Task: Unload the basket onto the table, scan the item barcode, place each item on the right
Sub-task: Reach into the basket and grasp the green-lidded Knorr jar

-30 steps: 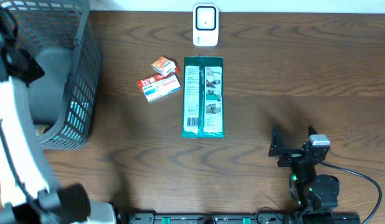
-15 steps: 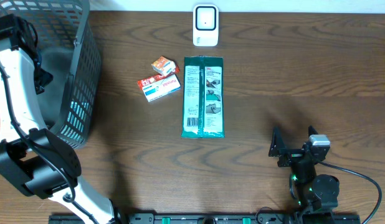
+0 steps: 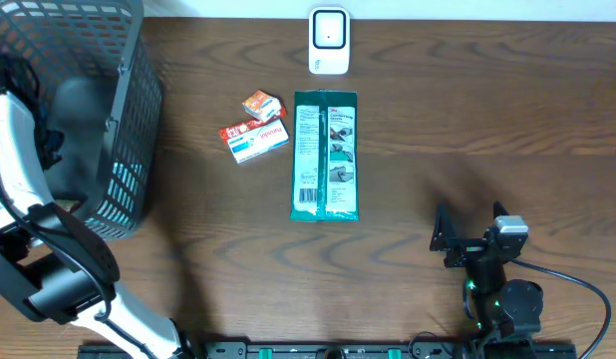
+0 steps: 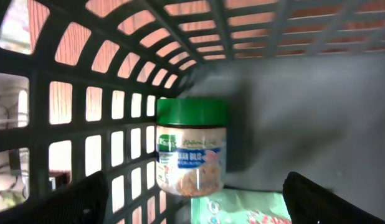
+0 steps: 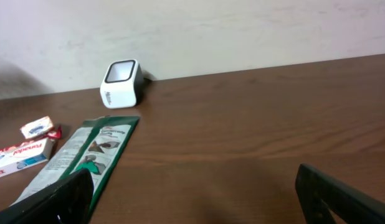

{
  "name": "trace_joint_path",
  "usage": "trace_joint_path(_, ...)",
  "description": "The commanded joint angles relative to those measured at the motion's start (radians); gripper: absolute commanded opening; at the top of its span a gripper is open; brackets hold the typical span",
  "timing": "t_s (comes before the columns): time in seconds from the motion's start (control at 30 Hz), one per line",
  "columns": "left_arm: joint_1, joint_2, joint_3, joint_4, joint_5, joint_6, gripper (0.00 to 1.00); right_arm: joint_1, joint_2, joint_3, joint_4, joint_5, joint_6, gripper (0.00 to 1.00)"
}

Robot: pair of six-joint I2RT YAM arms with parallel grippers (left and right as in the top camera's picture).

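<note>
My left gripper (image 4: 199, 208) is down inside the grey mesh basket (image 3: 124, 150), jaws wide open and holding nothing. Just ahead of it a jar (image 4: 192, 149) with a green lid and a pictured label stands against the basket wall. A pale green packet (image 4: 242, 210) lies at the jar's foot, between my fingers. No barcode shows on either. The white scanner (image 3: 329, 41) stands at the table's far edge. My right gripper (image 3: 472, 235) rests open and empty near the front right, facing the scanner (image 5: 121, 83).
A long green package (image 3: 326, 155) lies flat mid-table, printed side up. Left of it are a toothpaste box (image 3: 255, 139) and a small orange box (image 3: 260, 104). The basket walls close in around the left gripper. The left arm (image 3: 14, 150) reaches over the basket rim.
The left arm has lowered inside the basket toward the jar, jaws widening a little. The right arm and the table items have not moved.
</note>
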Motion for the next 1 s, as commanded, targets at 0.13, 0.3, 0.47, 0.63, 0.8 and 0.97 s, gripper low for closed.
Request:
trace_joint_path(0.13, 0.027, 0.01, -0.097, 0.077, 0.013, -0.067, 0.9, -0.005, -0.003, -0.001, -0.004, -0.004, 0.01, 0.99)
trace_joint_path(0.3, 0.027, 0.01, -0.19, 0.149, 0.013, -0.08, 0.9, -0.005, -0.003, -0.001, -0.004, -0.004, 0.01, 0.99)
trace_joint_path(0.47, 0.027, 0.01, -0.264, 0.211, 0.013, -0.109, 0.9, -0.005, -0.003, -0.001, -0.004, -0.004, 0.01, 0.99)
trace_joint_path(0.63, 0.027, 0.01, -0.317, 0.273, 0.013, -0.109, 0.9, -0.005, -0.003, -0.001, -0.004, -0.004, 0.01, 0.99)
trace_joint_path(0.8, 0.027, 0.01, -0.364, 0.332, 0.013, -0.109, 0.9, -0.005, -0.003, -0.001, -0.004, -0.004, 0.01, 0.99)
trace_joint_path(0.97, 0.026, 0.01, -0.385, 0.399, 0.111, -0.059, 0.91, -0.005, -0.003, -0.001, -0.004, -0.004, 0.01, 0.99)
